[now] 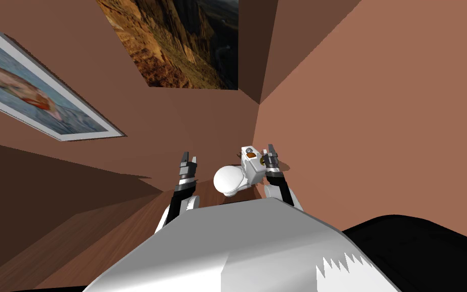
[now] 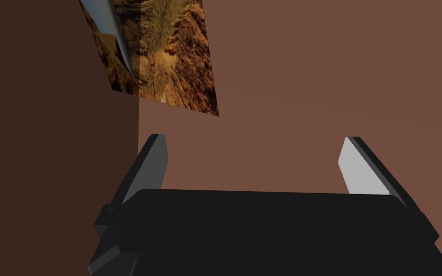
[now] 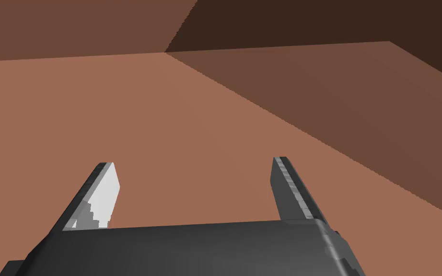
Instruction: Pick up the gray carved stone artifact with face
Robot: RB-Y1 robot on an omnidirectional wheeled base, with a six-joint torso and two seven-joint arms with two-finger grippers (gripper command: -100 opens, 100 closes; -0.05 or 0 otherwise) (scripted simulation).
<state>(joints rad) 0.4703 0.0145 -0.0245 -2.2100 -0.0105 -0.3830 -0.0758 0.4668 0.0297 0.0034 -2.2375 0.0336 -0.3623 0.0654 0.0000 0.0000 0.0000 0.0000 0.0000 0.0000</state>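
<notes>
Fingers point(image 3: 104, 189) of both the right gripper point(image 1: 270, 151) and left gripper point(image 1: 187, 158) are spread, empty. The small gray artifact point(image 1: 249, 150) is seen on the toilet tank point(image 1: 253, 170), just left of the right gripper. The brown item point(image 1: 251, 156) beside it could be knocked off if the reach is misaimed.

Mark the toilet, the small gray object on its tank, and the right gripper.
toilet point(image 1: 229, 180), head view, white lid.
small gray object point(image 1: 249, 150), head view, its middle.
right gripper point(image 1: 269, 148), head view, between the fingertips.
</notes>
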